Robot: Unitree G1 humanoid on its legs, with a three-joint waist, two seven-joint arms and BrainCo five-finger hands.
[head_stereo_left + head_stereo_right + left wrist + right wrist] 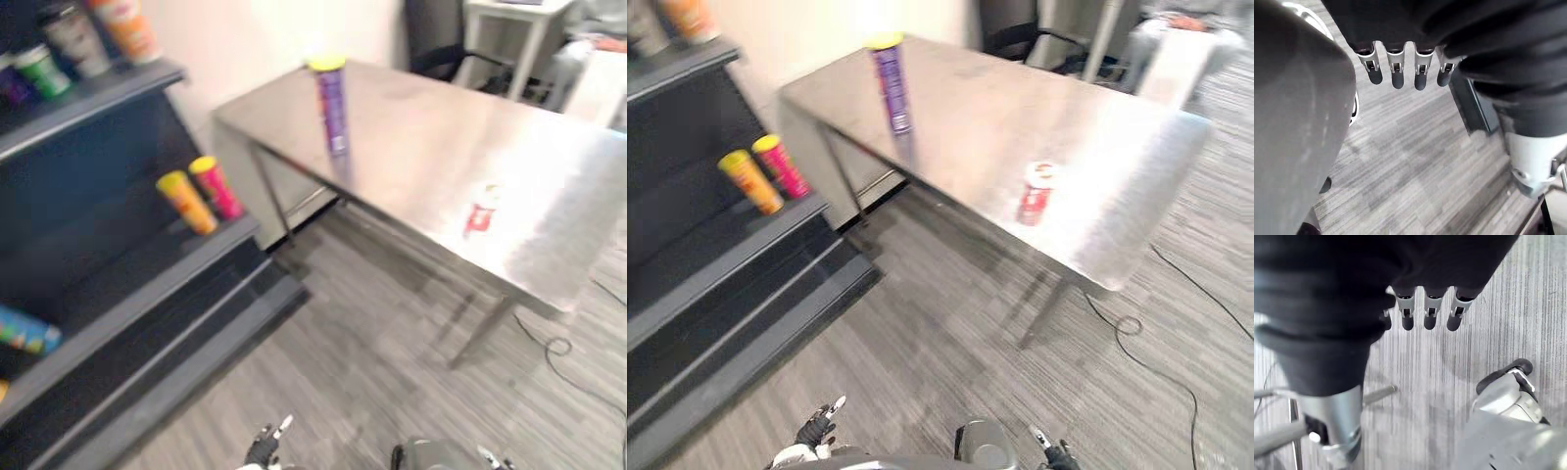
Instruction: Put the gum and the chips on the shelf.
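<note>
Since probably light, stiff and slick-sided, warrants a gentle grasp around the middle for chips can (331, 106) and small red gum tub (1034, 193). Stand on steel table (431, 137) (can upright at far end, tub nearer front edge), well apart from left hand (1397, 73) and right hand (1430, 316), both slack, uncurled, empty, low above floor (372, 323).

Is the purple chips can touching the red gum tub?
Apart: the right eye view shows bare table between the purple chips can and the red gum tub.
</note>
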